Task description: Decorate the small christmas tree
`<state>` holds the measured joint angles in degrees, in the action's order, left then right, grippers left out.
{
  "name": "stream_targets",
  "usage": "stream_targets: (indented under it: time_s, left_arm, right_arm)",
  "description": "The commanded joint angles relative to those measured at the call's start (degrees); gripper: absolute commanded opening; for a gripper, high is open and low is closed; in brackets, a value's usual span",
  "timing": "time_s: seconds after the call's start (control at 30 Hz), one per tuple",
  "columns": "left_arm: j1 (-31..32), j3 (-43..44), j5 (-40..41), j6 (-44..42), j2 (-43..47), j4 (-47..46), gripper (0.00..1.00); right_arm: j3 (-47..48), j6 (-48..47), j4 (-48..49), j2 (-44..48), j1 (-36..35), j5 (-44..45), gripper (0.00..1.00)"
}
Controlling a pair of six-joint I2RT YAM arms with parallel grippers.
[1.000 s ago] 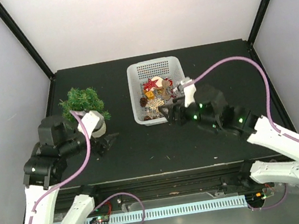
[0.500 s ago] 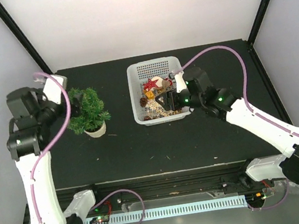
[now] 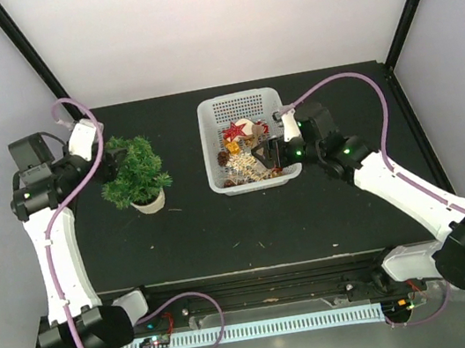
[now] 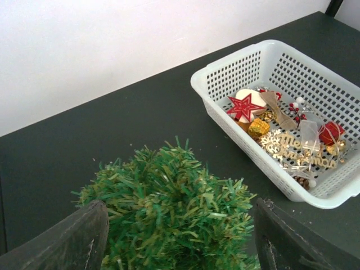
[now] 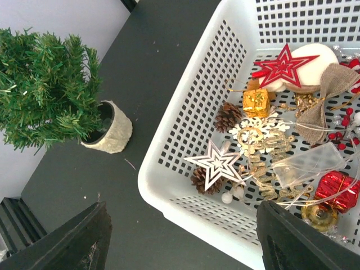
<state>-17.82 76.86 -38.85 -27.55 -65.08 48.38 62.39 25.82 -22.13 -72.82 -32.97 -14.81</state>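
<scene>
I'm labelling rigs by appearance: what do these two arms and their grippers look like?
The left arm and right arm have white shells, black joints and small green lights. A mauve cable loops along each. The fingers are dark grey.

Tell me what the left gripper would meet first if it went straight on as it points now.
Probably the small christmas tree: its green top lies right ahead, between the open fingers of the left gripper. Depth is unclear.

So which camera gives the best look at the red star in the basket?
The right wrist view: the red star is large, sharp and unobstructed there. The left wrist view shows the star smaller but still clear. In the top view the star is only a tiny red speck.
</scene>
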Motion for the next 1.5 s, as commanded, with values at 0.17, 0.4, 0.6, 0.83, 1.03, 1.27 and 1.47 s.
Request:
stream_targets:
  time_s: [0.17,0.4,0.6,0.83,1.03,1.27,1.47]
  left_arm:
    - [-10.7,0.8,-12.3,-9.1,-5.6,1.7,0.69]
    - [-14.0,2.8,-16.4,-11.3,-12.2,5.7,0.68]
    - [-14.3,7.3,-20.5,-13.8,-18.6,11.5,0.6]
    - [-14.3,9.7,-20.1,-14.3,-21.3,13.6,0.53]
    - [-14.3,8.6,-19.1,-15.6,-21.5,15.2,0.48]
    - [-14.3,8.1,-17.5,-17.7,-22.3,17.4,0.49]
    - [-14.3,7.6,-17.8,-18.0,-22.8,17.9,0.31]
  right_arm:
    - [-1.8,-0.5,3.2,0.2,0.7,-2.5,0.72]
    - [-2.1,-0.5,4.6,-0.7,0.8,-2.9,0.72]
    - [-3.5,0.1,6.7,0.2,0.8,-3.1,0.72]
    - [-4.6,0.0,7.4,0.7,0.7,-3.9,0.73]
    - [-4.8,-0.2,7.8,0.3,0.9,-4.3,0.73]
    - [-4.7,-0.3,7.9,-0.1,0.8,-4.2,0.73]
    - [-4.3,-0.2,7.9,-0.5,0.9,-4.2,0.74]
